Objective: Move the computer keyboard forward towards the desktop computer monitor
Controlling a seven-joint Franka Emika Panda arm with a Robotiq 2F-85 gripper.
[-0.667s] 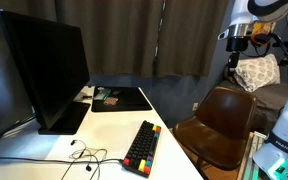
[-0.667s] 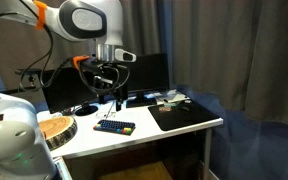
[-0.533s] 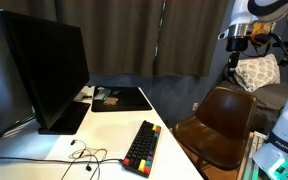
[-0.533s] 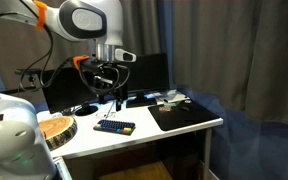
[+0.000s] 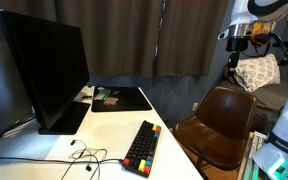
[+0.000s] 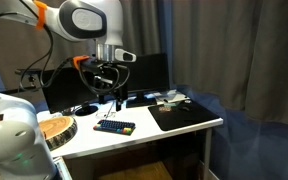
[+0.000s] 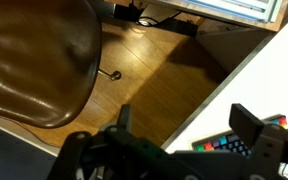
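Observation:
The computer keyboard (image 5: pixel 142 147) is long and black with red, yellow and green keys along one edge. It lies on the white desk near the front edge, and also shows in an exterior view (image 6: pixel 115 127) and at the lower right of the wrist view (image 7: pixel 236 146). The desktop computer monitor (image 5: pixel 44 70) stands behind it, dark, and appears behind the arm in an exterior view (image 6: pixel 147 70). My gripper (image 6: pixel 108 95) hangs well above the keyboard, open and empty; it also shows in an exterior view (image 5: pixel 235 47) and in the wrist view (image 7: pixel 187 125).
A flat black mat (image 5: pixel 121 99) with small items lies at the desk's far side. Thin cables (image 5: pixel 84 154) lie beside the keyboard. A brown chair (image 5: pixel 220 116) stands by the desk edge, also in the wrist view (image 7: pixel 34 60). A round wooden object (image 6: pixel 54 128) sits near the desk's end.

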